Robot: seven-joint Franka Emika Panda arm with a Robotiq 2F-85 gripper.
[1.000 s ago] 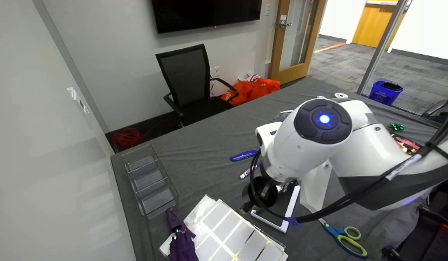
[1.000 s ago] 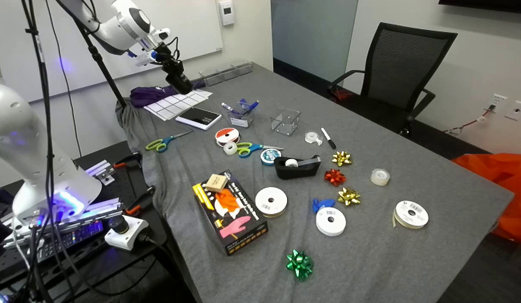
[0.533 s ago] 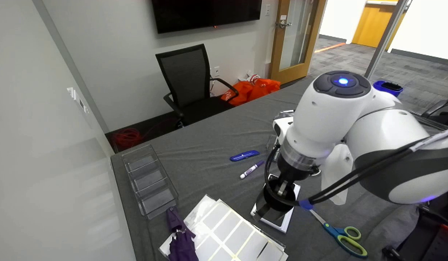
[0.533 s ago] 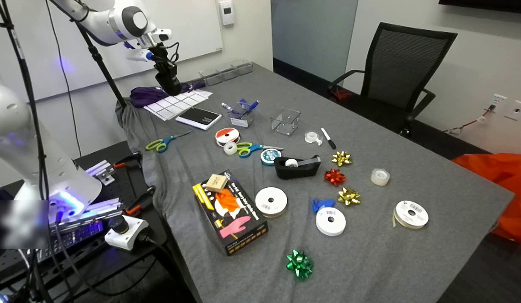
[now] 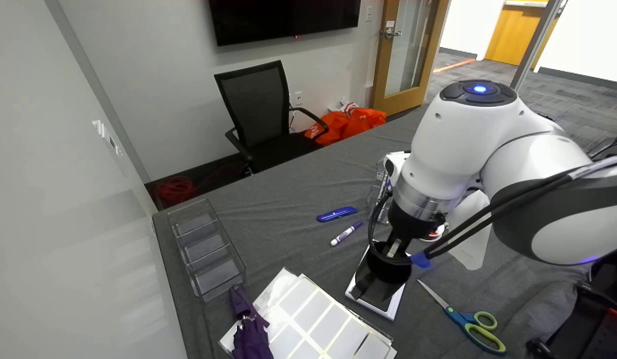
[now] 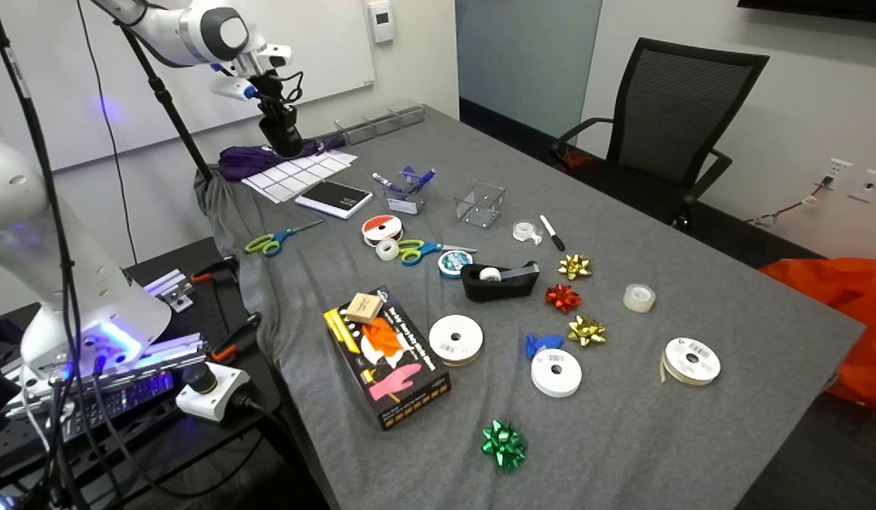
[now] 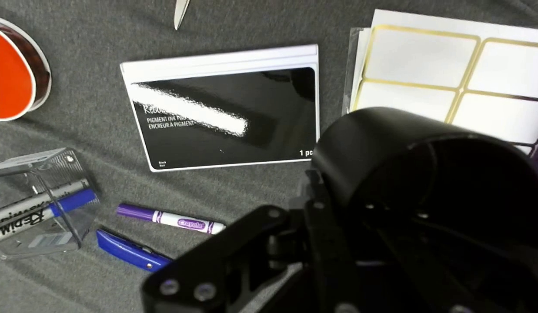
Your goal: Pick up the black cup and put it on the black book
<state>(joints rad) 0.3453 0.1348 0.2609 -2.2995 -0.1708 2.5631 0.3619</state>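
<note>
The black cup (image 5: 388, 273) hangs in the air in my gripper, also visible in an exterior view (image 6: 282, 139). In the wrist view the cup (image 7: 369, 148) is at the right, its open mouth toward the camera. My gripper (image 7: 349, 204) is shut on the cup's wall, one finger outside; the other finger is dark and seems to be inside the mouth. The black book (image 7: 234, 148) with a white border lies flat, left of the cup in the wrist view. In an exterior view the cup covers part of the book (image 5: 395, 305); in another view the book (image 6: 335, 200) is fully visible.
White label sheets (image 5: 318, 319) lie beside the book, with a purple umbrella (image 5: 251, 326). Scissors (image 5: 473, 329), a purple marker (image 7: 173, 219), a blue cutter (image 7: 131, 252), a clear pen holder (image 7: 73, 174) and a ribbon spool (image 7: 12, 78) are near. A clear tray (image 5: 206, 249) stands at the table's edge.
The cup and gripper have swung from a slant to a more upright pose. They have moved right over the book in an exterior view. The book has not moved.
</note>
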